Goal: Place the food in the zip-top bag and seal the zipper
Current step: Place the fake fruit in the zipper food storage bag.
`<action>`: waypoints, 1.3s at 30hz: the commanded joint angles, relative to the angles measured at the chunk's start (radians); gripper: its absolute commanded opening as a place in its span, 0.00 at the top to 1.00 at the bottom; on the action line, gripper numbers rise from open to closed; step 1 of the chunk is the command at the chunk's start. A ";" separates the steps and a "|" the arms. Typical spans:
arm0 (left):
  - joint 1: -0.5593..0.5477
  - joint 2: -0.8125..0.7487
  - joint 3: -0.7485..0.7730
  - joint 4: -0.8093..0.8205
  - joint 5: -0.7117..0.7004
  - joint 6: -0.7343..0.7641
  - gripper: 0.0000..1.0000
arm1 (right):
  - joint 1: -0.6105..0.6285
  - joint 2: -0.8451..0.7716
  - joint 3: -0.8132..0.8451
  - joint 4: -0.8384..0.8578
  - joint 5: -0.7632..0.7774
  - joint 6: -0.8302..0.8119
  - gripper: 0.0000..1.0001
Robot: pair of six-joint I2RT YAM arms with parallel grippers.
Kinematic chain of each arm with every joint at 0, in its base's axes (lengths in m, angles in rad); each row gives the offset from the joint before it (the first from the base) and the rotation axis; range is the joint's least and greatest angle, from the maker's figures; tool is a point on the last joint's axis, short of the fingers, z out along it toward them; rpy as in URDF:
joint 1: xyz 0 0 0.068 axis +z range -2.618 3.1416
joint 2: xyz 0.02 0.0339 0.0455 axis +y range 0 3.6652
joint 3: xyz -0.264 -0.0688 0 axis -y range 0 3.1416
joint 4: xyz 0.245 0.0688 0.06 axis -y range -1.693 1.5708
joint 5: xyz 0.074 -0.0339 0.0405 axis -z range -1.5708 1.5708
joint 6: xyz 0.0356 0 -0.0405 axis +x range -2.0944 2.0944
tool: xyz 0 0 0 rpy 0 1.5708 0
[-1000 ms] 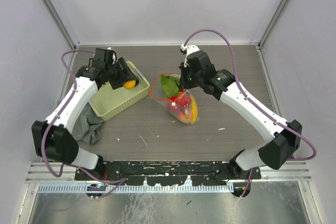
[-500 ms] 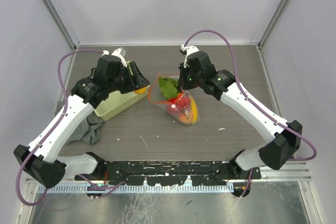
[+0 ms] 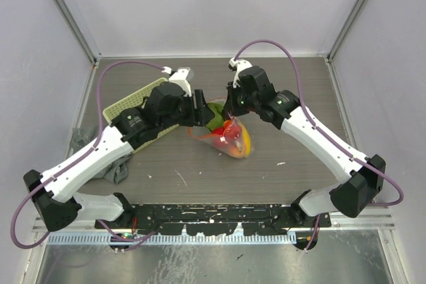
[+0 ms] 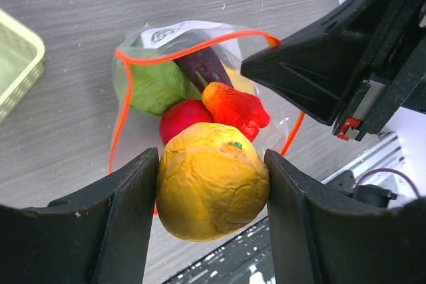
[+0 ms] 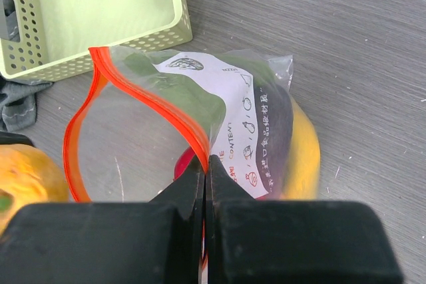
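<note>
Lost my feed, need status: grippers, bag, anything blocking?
Left gripper shut on orange fruit, over bag mouth. Right gripper pinches zipper, bag open, food inside. Nothing blocking.

Bright, even light, soft shadows (close foreground slightly out of focus).

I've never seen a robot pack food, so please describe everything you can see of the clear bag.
The bag is clear, crinkly plastic with a white printed label and an orange-red strip round its mouth. It rests on the grey table, mouth gaping open, toy foods inside. The right tool pinches its rim.
</note>
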 commanded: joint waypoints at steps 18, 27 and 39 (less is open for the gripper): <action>-0.059 0.235 -0.007 0.185 -0.172 0.127 0.26 | -0.002 -0.050 0.006 0.065 -0.038 -0.003 1.00; -0.059 0.205 -0.010 0.180 -0.172 0.127 0.19 | -0.003 -0.049 0.002 0.069 -0.042 -0.005 1.00; -0.055 0.069 -0.032 0.127 -0.241 0.141 0.10 | -0.002 -0.050 -0.014 0.075 -0.037 -0.002 1.00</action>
